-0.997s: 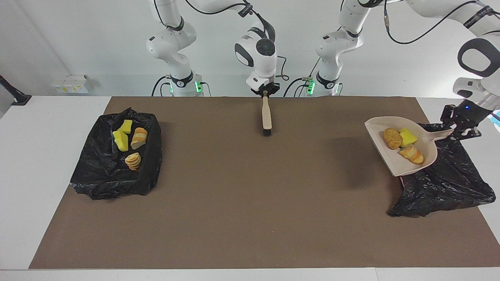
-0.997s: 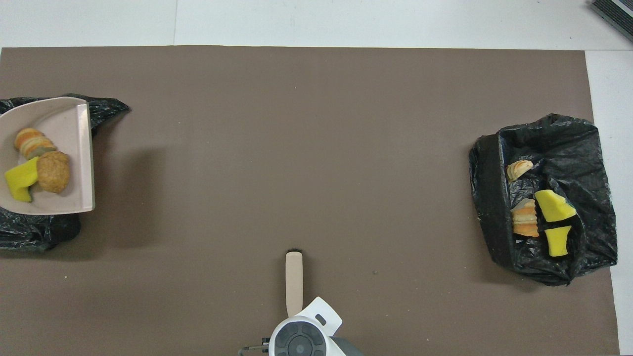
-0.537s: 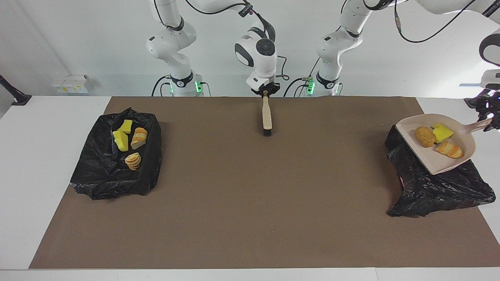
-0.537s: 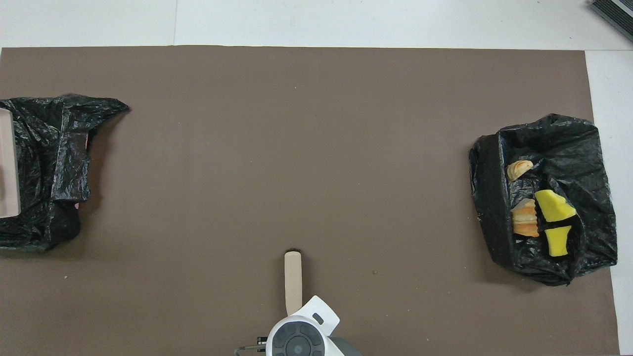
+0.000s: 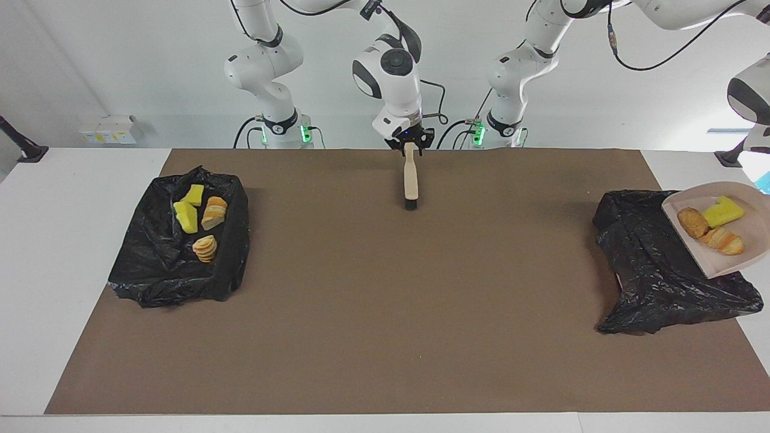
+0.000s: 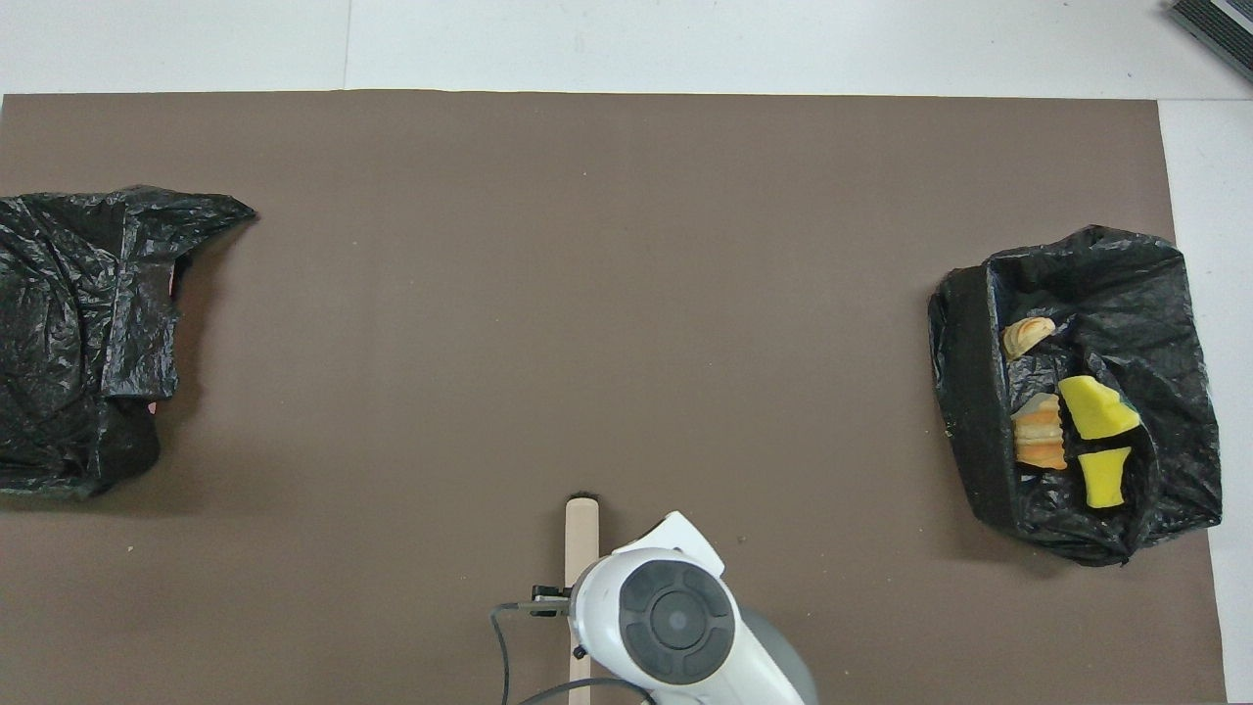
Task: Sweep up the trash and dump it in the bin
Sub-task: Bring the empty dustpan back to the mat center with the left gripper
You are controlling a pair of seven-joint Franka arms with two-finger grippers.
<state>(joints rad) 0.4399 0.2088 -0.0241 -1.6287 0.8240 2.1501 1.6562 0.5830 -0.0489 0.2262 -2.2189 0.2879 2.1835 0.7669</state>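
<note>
I see a brown mat [image 5: 385, 300] covering most of the white table [image 5: 72, 252], which shows as bare strips around the mat's edges. At ten o'clock in my facing view, a small white box [image 5: 108, 129] with yellow labels sits by the wall. A black mount [image 5: 21, 147] pokes in at nine o'clock. In my overhead view, a dark ribbed object [image 6: 1214, 24] cuts the two o'clock corner.

You see two black bin bags [image 5: 180, 246] [image 5: 662, 264], one beige dustpan [image 5: 740, 252], one brush [image 5: 411, 180], and seven trash pieces: three yellow sponge chunks [image 5: 186, 216] and four bread-like lumps [image 5: 205, 247].
</note>
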